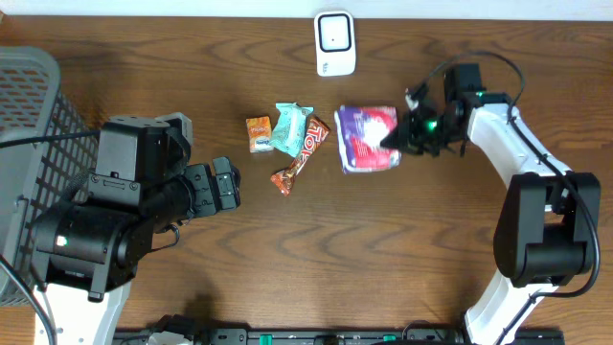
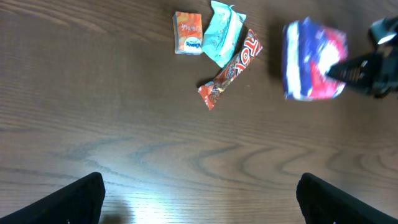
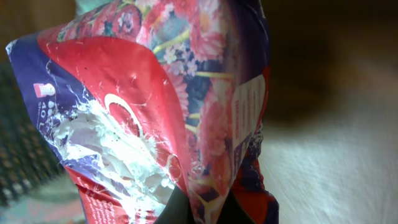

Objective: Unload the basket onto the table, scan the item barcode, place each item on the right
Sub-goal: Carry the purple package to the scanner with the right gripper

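A: Far left edge: a grey wire basket [image 1: 29, 105], close against the left arm. Beside it the left claw [image 1: 227, 182], fingers spread wide, nothing between them. Bare wood ahead of it, an open run toward the middle.

B: Middle cluster?

A: First an orange packet [image 1: 259, 133], then a teal packet [image 1: 290, 128] just beside it. A long red-brown candy bar [image 1: 301, 155] lies at an angle, upper end against the teal one. The bar's big white letters are only partly legible. Below the cluster, broad bare surface [image 1: 383, 249] down to the near edge.

B: Scanner?

A: The white scanner [image 1: 335, 43] sits at the far edge, apart from the rest, bare wood on both sides.

B: And the item?

A: The purple-and-red bag [image 1: 367, 139] is just right of the bar, in front of the scanner. Crinkled glossy film, pink flowers, white splash on red. There is a white label panel [image 3: 247, 109] on one side, print too small to read. The right claw [image 1: 397, 141] is clamped tight on the bag's right edge. Can't tell whether the bag is off the wood.
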### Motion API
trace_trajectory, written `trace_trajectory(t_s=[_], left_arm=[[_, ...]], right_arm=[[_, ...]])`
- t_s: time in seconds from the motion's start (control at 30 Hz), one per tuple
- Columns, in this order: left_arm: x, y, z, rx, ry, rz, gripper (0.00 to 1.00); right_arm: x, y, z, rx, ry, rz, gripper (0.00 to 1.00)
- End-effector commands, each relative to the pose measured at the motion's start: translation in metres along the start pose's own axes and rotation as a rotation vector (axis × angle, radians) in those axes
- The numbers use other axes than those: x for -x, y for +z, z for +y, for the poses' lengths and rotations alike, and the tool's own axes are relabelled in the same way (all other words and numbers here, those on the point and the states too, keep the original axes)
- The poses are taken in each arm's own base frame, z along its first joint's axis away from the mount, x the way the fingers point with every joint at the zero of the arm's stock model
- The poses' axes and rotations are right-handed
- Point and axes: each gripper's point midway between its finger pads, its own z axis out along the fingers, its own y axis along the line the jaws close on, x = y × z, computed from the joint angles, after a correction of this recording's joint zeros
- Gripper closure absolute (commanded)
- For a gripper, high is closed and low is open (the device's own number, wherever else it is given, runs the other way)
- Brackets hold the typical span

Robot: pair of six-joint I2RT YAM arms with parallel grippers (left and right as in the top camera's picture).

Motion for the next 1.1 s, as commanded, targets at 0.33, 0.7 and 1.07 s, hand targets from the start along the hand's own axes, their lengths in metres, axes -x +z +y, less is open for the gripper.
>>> trace_trajectory(t_s=[0.33, 0.7, 1.07], left_arm=[[0.000, 0.000, 0.001, 0.006, 0.010, -0.001, 0.02], [0.000, 0.000, 0.001, 0.006, 0.010, -0.001, 0.02], [0.000, 0.000, 0.001, 0.006, 0.010, -0.001, 0.02]], right_arm=[[0.141, -0.028, 0.102, 0.093, 0.087, -0.600, 0.99], [0.181, 0.020, 0.096, 0.129, 0.103, -0.748, 0.99], [0.204, -0.073, 0.082, 0.061, -0.050, -0.720, 0.99]])
